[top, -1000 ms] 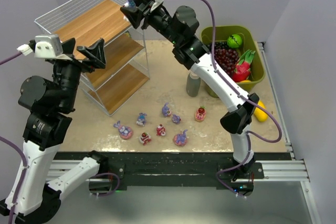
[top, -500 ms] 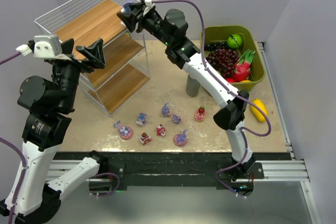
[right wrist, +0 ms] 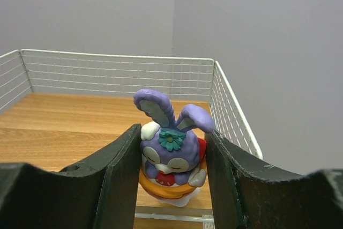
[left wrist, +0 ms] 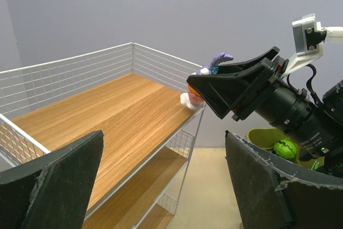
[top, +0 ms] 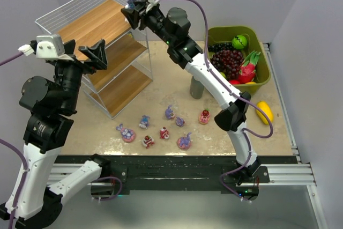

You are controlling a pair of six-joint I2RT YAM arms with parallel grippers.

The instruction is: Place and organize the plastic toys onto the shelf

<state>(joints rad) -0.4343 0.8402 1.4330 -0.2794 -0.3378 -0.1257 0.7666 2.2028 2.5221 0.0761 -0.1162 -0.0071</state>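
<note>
Pinching the bunny [right wrist: 171,159] by its round sides, right end effector [top: 132,10] half-closed over the top right corner of the shelf [top: 91,22]; looks light, hard, slick; left end effector [top: 95,54] gapes empty.

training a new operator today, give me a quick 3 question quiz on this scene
1. True or false: the right end effector holds a purple bunny at the top tier of the shelf.
2. Fill in: the left end effector is ____ (open/shut).
3. Where is the green apple? A) in the olive bin B) on the shelf C) in the left end effector

Key: 1 true; 2 open; 3 A
</note>
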